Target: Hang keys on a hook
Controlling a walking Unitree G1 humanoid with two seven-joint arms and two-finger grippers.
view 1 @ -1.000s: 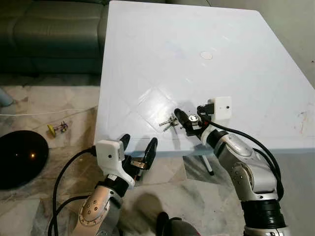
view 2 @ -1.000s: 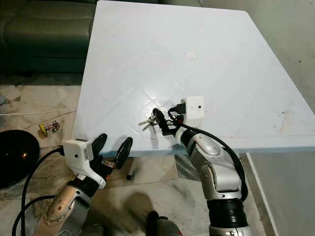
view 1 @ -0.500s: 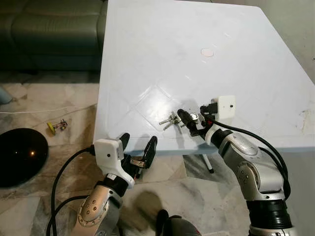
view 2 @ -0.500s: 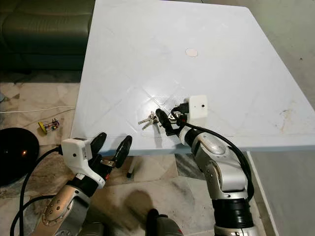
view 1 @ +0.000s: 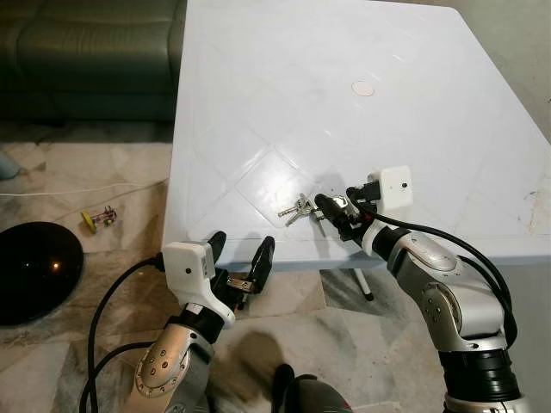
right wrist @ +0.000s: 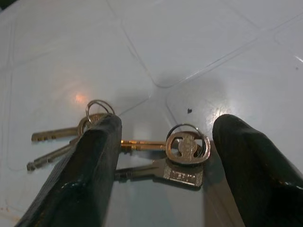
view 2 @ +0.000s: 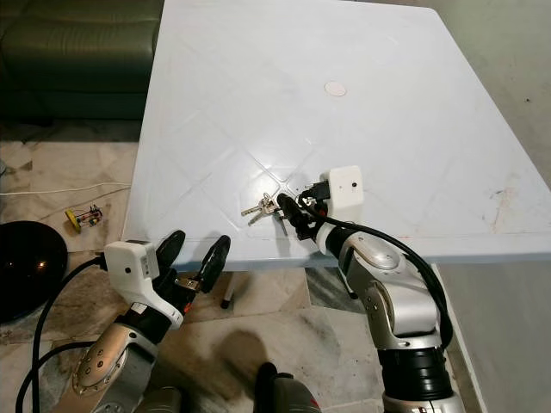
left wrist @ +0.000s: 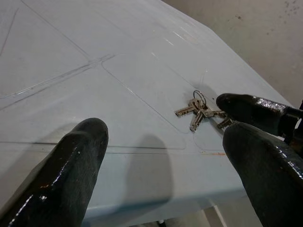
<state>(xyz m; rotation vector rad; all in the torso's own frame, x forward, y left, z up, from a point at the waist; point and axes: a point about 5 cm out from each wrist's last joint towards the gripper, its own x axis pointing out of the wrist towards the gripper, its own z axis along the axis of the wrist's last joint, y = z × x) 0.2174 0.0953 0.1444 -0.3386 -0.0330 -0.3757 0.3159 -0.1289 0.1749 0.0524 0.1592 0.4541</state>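
Where keys (view 1: 297, 207) lie: bare table (view 1: 284, 86), R gripper (right wrist: 165, 161) astride.

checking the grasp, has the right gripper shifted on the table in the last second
Yes, slightly. Against the round mark on the table, the right gripper has slid back toward the near edge. The keys now lie between its open fingers, ungrasped.

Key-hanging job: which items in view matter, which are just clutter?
Belongs to the job:
- bunch of keys lying on the white table
- right gripper, open, fingers either side of the key heads
- No hook can be made out.

Just lying about:
- left gripper, open, at the table edge
- sofa
- black round object
- small yellow item on the floor
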